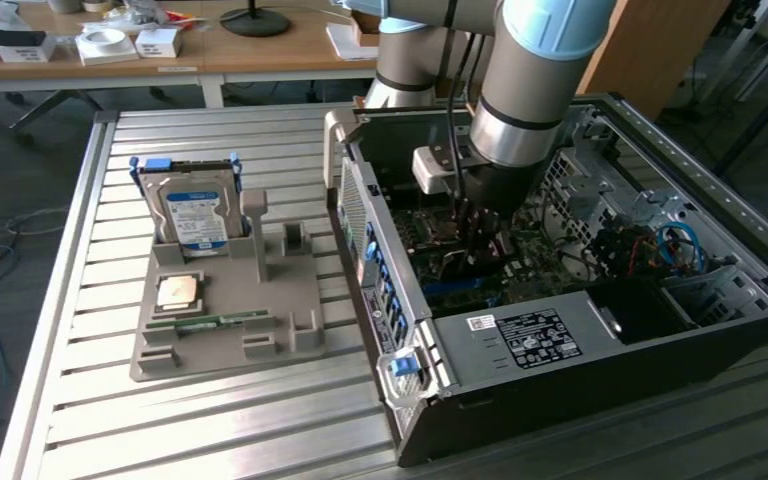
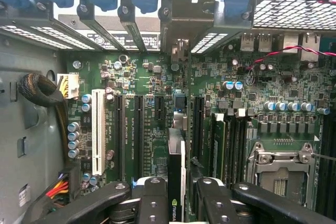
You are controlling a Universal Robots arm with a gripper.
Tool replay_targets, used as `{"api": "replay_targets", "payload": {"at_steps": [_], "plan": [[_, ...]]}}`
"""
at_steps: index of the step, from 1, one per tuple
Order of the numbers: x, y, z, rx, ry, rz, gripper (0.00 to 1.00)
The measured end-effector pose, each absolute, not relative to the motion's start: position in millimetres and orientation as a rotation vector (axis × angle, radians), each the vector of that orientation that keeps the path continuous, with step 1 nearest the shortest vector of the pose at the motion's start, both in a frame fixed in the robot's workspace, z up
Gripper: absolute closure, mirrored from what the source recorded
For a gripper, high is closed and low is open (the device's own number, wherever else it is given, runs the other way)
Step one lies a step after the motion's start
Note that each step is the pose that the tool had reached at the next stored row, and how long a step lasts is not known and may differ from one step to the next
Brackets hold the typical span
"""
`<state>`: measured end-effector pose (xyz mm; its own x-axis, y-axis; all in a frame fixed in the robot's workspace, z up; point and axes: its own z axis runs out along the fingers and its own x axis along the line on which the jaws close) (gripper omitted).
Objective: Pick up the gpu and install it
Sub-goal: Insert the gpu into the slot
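The gpu (image 2: 175,156) is a thin dark card seen edge-on, with a green logo on its near end. My gripper (image 2: 177,202) is shut on it, one black finger (image 2: 149,198) on each side. The card hangs just above the green motherboard (image 2: 152,77), in line with the long black slots (image 2: 139,135) and close to the right of them. In the exterior view my gripper (image 1: 471,215) reaches down into the open computer case (image 1: 558,345), where the card cannot be made out.
A grey holder (image 1: 224,310) to the exterior view's left of the case carries an upright hard drive (image 1: 197,215), a processor chip (image 1: 177,292) and a memory stick (image 1: 211,322). Inside the case are a processor socket (image 2: 278,174), a white slot (image 2: 98,129) and a sleeved cable bundle (image 2: 42,90).
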<state>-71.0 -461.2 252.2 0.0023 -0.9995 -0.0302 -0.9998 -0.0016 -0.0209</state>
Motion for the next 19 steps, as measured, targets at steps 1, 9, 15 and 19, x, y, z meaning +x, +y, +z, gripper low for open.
{"api": "replay_targets", "payload": {"at_steps": [1,9,15,19], "plan": [[-71.0,-461.2,252.1,-2.197,2.195,0.01,0.74],[-71.1,-461.2,251.9,-2.188,2.203,0.01,0.74],[-71.3,-461.2,251.8,-2.183,2.209,0.01,0.74],[-71.4,-461.2,251.8,-2.183,2.209,0.01,0.74]]}}
